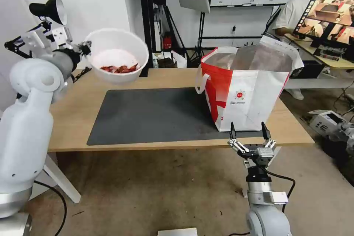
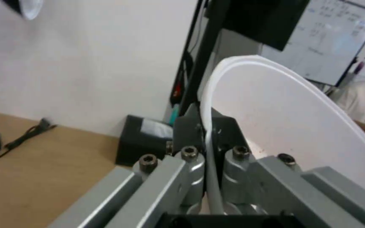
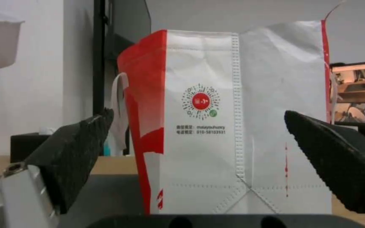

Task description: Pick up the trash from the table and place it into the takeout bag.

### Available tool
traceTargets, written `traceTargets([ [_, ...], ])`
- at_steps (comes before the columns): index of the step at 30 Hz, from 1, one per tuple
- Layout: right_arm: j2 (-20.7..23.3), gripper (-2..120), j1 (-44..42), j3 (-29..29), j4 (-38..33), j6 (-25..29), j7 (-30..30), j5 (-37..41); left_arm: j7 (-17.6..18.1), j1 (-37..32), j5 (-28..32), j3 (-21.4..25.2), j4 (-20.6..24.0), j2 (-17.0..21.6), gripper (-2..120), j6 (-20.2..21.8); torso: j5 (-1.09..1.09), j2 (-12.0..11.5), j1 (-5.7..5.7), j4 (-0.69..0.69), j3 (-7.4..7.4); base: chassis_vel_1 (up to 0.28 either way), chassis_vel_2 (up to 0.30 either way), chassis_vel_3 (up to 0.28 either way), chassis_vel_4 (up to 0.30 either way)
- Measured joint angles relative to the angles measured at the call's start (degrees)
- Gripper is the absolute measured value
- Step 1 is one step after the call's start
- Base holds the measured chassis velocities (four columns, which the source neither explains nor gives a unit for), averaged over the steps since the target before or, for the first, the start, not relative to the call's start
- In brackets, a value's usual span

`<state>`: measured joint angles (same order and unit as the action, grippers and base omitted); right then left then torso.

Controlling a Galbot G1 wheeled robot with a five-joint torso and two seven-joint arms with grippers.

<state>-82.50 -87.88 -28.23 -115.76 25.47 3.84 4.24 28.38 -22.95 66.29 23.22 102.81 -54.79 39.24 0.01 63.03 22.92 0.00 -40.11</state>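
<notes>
Bowl (image 1: 117,56) rim – inside left gripper (image 2: 210,139)

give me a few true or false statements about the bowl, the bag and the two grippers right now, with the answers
1. The left gripper is shut on the bowl rim. True.
2. The bowl rests on the mat. False: it is held in the air, above the table.
3. The right gripper holds the bag. False: it is open, in front of the bag.
4. The bag stands upright with its mouth open. True.
5. The bowl is empty. False: reddish scraps lie inside.
</notes>
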Motion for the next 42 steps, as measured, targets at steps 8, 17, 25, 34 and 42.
traceTargets([
  [8,-0.08,100,-0.67,-0.35,-0.48,0.0,-0.08,-0.37,0.28,6.21,3.01,-4.69,-1.45,-2.15,0,-0.29,0.0,0.0,0.0,0.0,0.0,0.0,0.0,0.0,0.0],
  [17,0.34,100,-0.75,-1.23,-0.55,0.0,-0.16,-0.44,0.15,11.44,3.81,-9.7,-4.47,-6.58,0,-0.79,0.0,0.0,0.0,0.0,0.0,0.0,0.0,0.0,0.0],
  [25,0.22,100,-1.31,-2.12,-0.7,0.07,-0.23,-0.54,0.1,16.77,3.48,-14.53,-8.25,-10.89,0,-1.58,0.0,0.0,0.0,0.0,0.01,0.0,0.0,0.0,0.0],
  [34,0.08,100,-1.58,-2.89,-1.04,0.12,-0.28,-0.56,-1.05,23.22,1.99,-20.9,-14.84,-15.25,0,-4.26,0.0,0.0,0.0,0.0,0.0,0.0,0.0,0.0,0.0],
  [42,-0.09,100,-1.52,-3.16,-1.17,0.16,-0.28,-0.57,-2.41,26.84,0.58,-27.16,-20.22,-19.07,0,-7.3,0.0,0.0,0.0,0.0,0.0,0.0,0.0,0.0,0.0],
])
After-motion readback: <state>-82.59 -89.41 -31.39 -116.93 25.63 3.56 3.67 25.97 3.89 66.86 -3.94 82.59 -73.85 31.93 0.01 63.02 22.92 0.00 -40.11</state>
